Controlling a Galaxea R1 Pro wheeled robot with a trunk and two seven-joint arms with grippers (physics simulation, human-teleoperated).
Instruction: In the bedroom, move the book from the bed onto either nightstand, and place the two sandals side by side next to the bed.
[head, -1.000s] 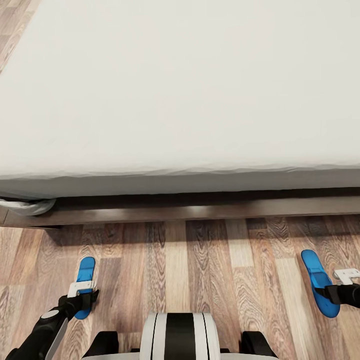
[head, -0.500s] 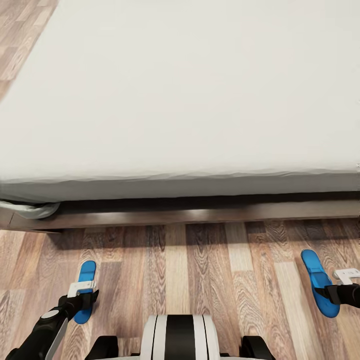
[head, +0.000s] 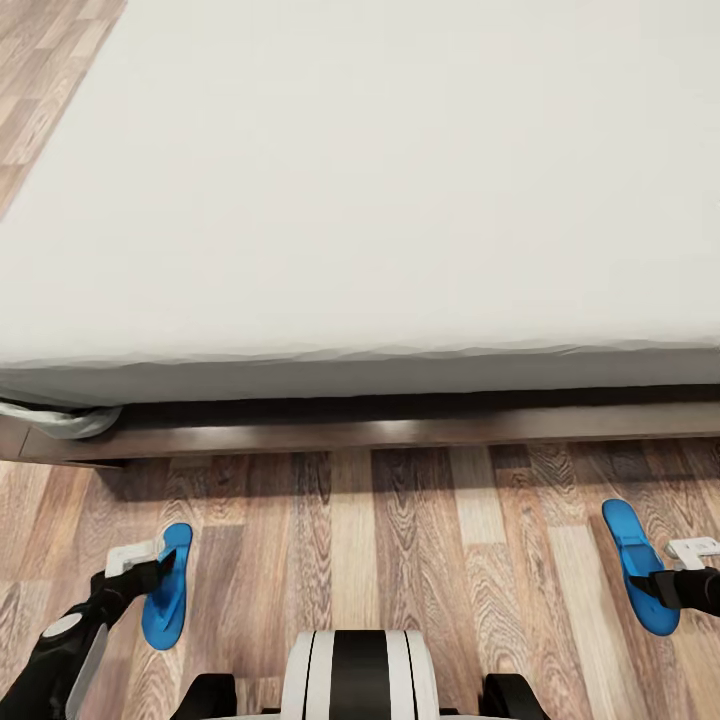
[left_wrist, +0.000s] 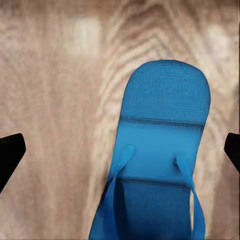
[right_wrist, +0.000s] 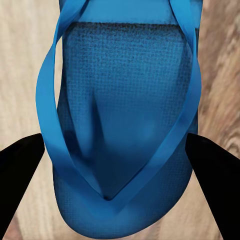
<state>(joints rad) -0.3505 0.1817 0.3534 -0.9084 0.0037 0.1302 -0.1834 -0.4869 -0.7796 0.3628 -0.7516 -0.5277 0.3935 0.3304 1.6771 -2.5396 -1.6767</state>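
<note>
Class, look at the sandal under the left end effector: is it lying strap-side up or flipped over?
Strap-side up. The sandal lies flat on the wood floor, its thong straps showing on top.

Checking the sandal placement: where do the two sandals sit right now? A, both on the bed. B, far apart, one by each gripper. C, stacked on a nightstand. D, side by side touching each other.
B: the left sandal lies on the floor and the right sandal is held in the right gripper, at opposite sides, in front of the bed.
</note>
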